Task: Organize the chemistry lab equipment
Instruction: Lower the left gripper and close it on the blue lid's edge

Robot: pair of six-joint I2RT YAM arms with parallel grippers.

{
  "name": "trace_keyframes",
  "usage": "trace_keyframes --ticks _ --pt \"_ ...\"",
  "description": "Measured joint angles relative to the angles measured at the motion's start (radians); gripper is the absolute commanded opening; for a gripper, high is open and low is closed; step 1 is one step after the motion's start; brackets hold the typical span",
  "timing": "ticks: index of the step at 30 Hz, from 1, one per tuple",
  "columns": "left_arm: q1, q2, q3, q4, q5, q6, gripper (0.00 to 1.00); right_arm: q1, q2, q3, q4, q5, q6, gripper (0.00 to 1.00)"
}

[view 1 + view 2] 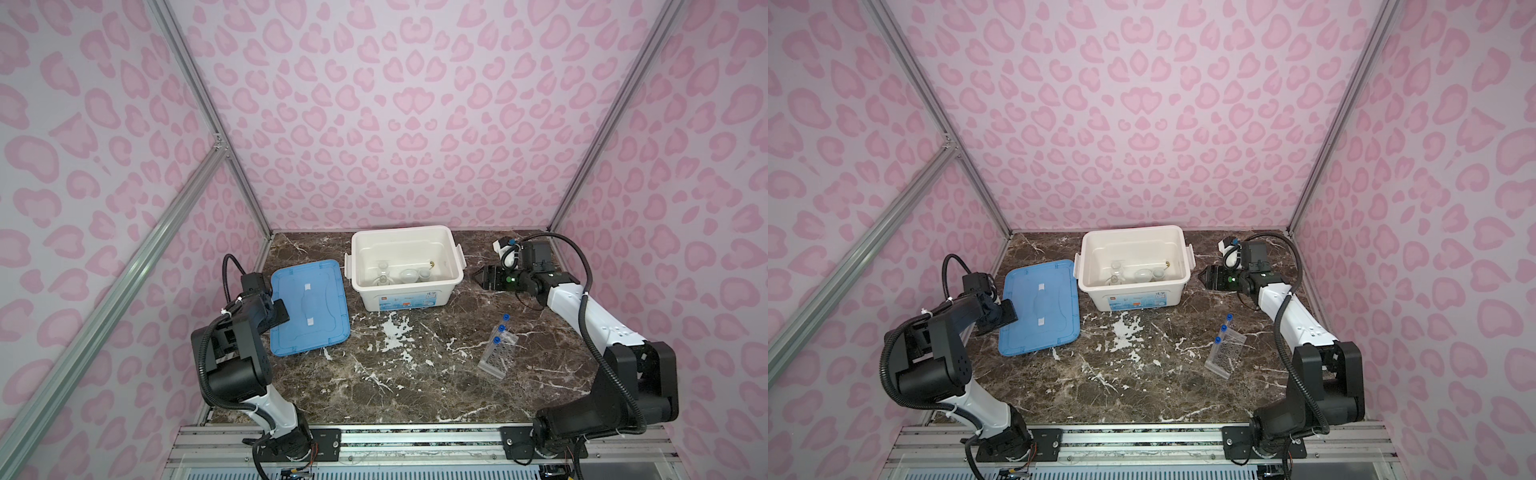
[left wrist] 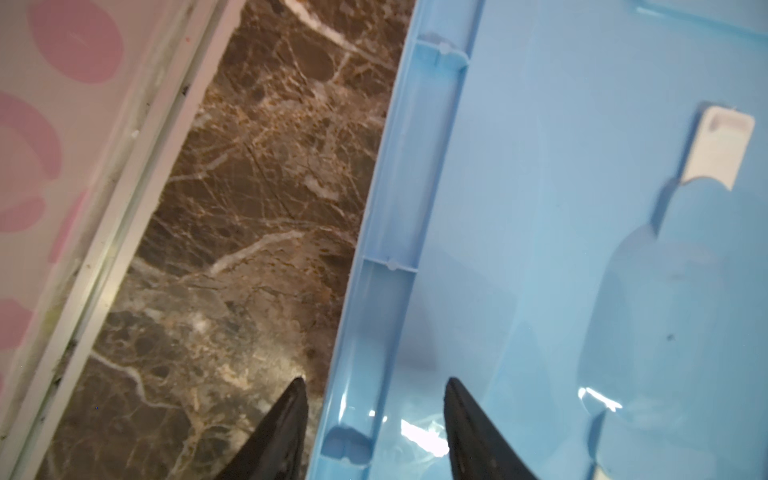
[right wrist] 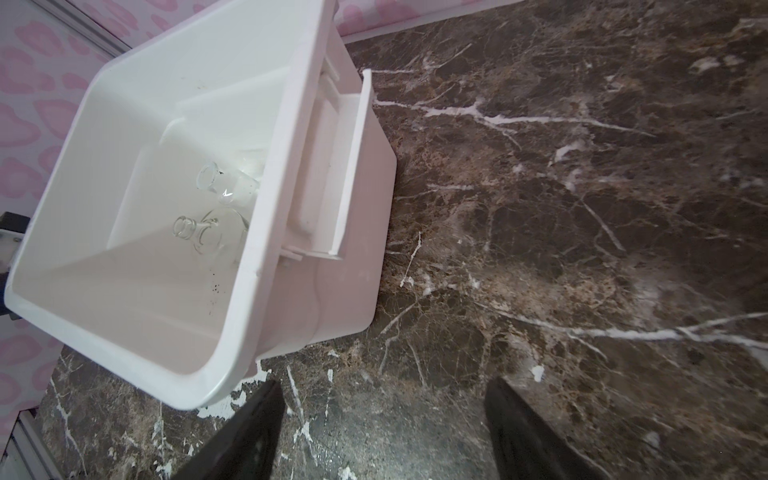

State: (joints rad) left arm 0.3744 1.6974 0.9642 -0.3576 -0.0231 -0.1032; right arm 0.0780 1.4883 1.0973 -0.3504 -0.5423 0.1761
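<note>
Got left gripper (image 2: pixel 376 380) spread astride lid (image 2: pixel 540 249) edge, right gripper (image 3: pixel 384 382) gaping empty by box (image 3: pixel 266 208) (bare table (image 1: pixel 415 395) in front), flasks (image 3: pixel 208 183) barely readable.

the left arm (image 1: pixel 237 374) and right arm (image 1: pixel 611 328) share one build: chunky black joint housings joined by smooth white link shells, each bolted down through a black base plate (image 1: pixel 328 436) with visible screws. a ribbed black cable conduit (image 1: pixel 200 370) loops along each arm, cinched with white zip ties (image 1: pixel 226 312), and a small green light (image 1: pixel 508 279) glows near the right arm's wrist. the left gripper (image 2: pixel 375 378) and right gripper (image 3: pixel 384 380) end in matte black fingers (image 2: pixel 286 428) that narrow toward the tips.
</note>
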Motion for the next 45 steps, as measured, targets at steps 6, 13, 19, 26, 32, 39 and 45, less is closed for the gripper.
trace_keyframes --ticks 6,13,19,26,32,39,45 --pt "0.011 0.047 0.038 -0.023 0.027 0.019 0.37 -0.008 -0.016 0.000 -0.016 0.000 0.000 0.78" --pt "0.016 0.093 0.072 -0.023 0.077 0.051 0.21 -0.013 -0.017 0.000 -0.018 -0.001 0.005 0.78" --pt "0.018 0.105 0.076 -0.010 0.122 0.063 0.16 -0.013 -0.017 0.010 -0.019 0.000 0.015 0.78" --pt "0.017 0.101 0.079 -0.020 0.158 0.062 0.08 -0.013 -0.016 0.010 -0.021 0.000 0.024 0.78" --pt "0.011 0.083 0.078 -0.072 0.171 0.050 0.04 -0.013 -0.016 0.010 -0.020 0.000 0.039 0.78" --pt "0.003 0.002 0.078 -0.119 0.166 0.024 0.04 -0.013 -0.031 0.010 -0.016 -0.005 0.050 0.78" --pt "0.000 -0.080 0.081 -0.143 0.144 -0.012 0.04 -0.004 -0.034 0.019 -0.014 -0.024 0.069 0.77"
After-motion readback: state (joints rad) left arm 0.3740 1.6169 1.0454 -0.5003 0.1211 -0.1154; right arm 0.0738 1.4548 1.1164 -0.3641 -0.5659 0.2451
